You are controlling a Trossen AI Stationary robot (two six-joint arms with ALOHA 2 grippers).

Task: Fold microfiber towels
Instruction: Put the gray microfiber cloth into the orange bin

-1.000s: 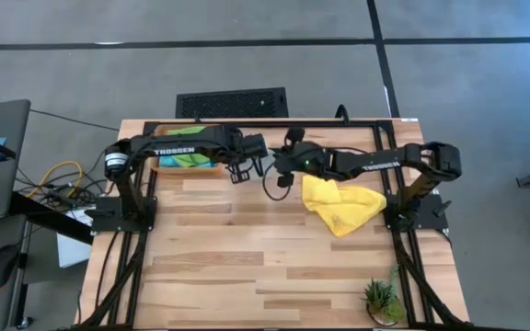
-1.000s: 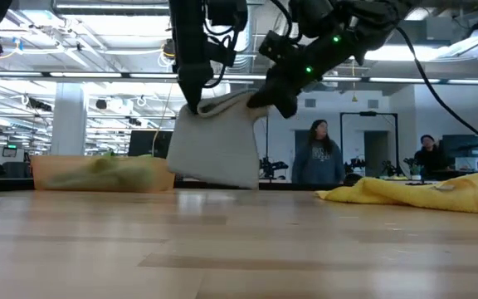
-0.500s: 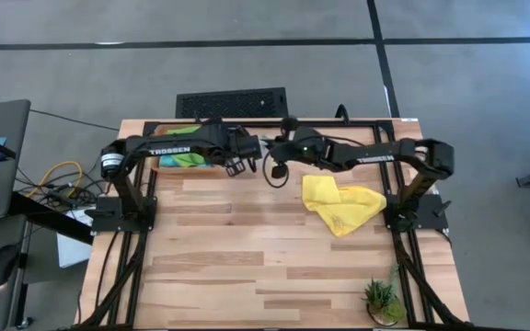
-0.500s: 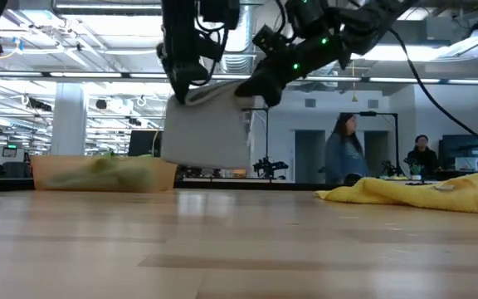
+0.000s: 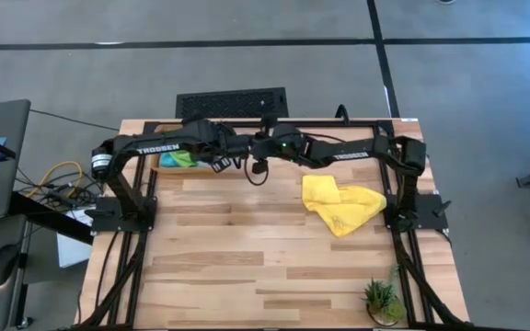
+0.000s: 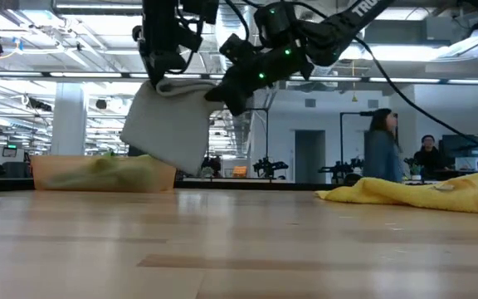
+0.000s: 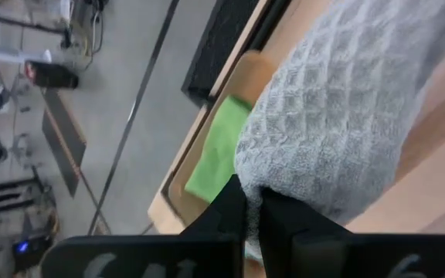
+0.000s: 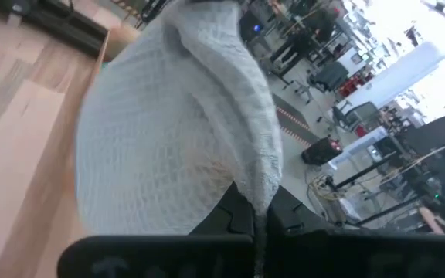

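A folded light grey towel point(image 6: 168, 124) hangs in the air between my two grippers, clear of the table. My left gripper point(image 6: 163, 76) is shut on one upper corner and my right gripper point(image 6: 225, 95) on the other. In the high view both grippers meet at the far side of the table, left point(image 5: 219, 159) and right point(image 5: 252, 153), beside a wooden tray point(image 5: 166, 168). A lime green towel point(image 7: 215, 147) lies in the tray. A yellow towel point(image 5: 341, 204) lies crumpled on the table at the right. My left gripper pinches the grey towel's upper edge at one corner point(image 7: 247, 179) between its two fingers, which slant downward. The cloth hangs below them, clear of the table. My right gripper pinches the other upper corner at a fold point(image 8: 266, 184), its fingers near level and coming from the table's right. The towel sags slightly between the two holds.
The tray point(image 6: 102, 173) stands at the table's far left with green and turquoise cloth in it. A small potted plant point(image 5: 382, 300) stands at the near right corner. People stand in the room beyond the table. The near half of the wooden table point(image 5: 247, 267) is bare.
Both grippers have carried the grey towel toward the table's left and far edge, to the tray, and slightly upward. My left gripper has rolled and tipped, so the towel now hangs slanted with its lower end swung toward the tray. Both stay shut.
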